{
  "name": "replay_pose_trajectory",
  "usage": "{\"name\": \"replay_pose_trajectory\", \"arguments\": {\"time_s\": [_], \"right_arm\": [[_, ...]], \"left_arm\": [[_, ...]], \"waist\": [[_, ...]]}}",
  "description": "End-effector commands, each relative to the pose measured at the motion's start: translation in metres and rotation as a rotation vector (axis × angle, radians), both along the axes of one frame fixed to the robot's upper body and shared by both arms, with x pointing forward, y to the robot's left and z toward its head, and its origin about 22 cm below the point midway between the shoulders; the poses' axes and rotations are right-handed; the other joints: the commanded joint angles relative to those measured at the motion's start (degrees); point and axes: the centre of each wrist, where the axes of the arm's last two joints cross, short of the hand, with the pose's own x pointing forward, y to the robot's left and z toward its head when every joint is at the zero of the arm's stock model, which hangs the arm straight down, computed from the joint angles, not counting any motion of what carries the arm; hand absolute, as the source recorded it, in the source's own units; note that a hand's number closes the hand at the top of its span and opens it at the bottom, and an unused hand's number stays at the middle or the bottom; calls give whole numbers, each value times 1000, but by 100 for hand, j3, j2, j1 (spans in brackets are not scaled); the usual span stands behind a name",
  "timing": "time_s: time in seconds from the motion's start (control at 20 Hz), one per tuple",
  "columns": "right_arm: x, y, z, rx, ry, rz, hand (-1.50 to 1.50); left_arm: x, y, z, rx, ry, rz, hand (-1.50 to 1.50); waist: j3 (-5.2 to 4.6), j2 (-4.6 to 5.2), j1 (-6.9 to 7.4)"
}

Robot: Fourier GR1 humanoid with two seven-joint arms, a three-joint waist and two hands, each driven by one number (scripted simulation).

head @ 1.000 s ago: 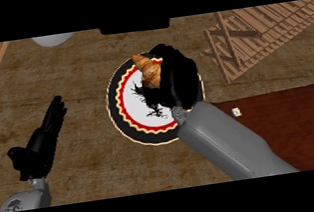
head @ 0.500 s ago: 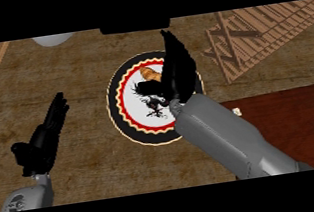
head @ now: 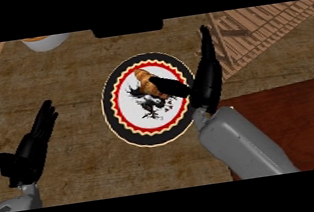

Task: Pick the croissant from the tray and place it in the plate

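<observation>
Head view: golden croissant (head: 143, 78) on round scallop-patterned plate (head: 121, 123); right hand (head: 204, 73) open.

white bowl (head: 45, 42) at the counter's far edge, wooden slatted crate (head: 267, 24) at right

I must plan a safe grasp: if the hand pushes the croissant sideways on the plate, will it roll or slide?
The croissant looks elongated and lumpy, so it would probably slide, not roll. The plate seems flat and smooth, giving little hold.
</observation>
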Motion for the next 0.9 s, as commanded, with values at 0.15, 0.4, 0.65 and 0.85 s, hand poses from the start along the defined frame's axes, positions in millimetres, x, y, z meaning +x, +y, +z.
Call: {"name": "replay_pose_trajectory", "arguments": {"time_s": [0.15, 0.4, 0.65, 0.85], "right_arm": [[-71, -62, -30, 98, -68, 18, -150], [-98, -111, -48, 55, -89, 90, -150], [-105, -153, -76, 31, -70, 121, -150], [-98, -167, -91, 23, -29, 135, -150]], "left_arm": [[-2, -17, -13, -6, -11, 24, 0], [7, 10, -3, 7, -4, 21, 0], [-3, 20, -2, -11, -10, 22, 0], [6, -8, 1, 8, 0, 0, 0]], "waist": [[1, -7, -103], [0, 0, -84], [-6, -10, -36], [-10, -11, -32]]}}
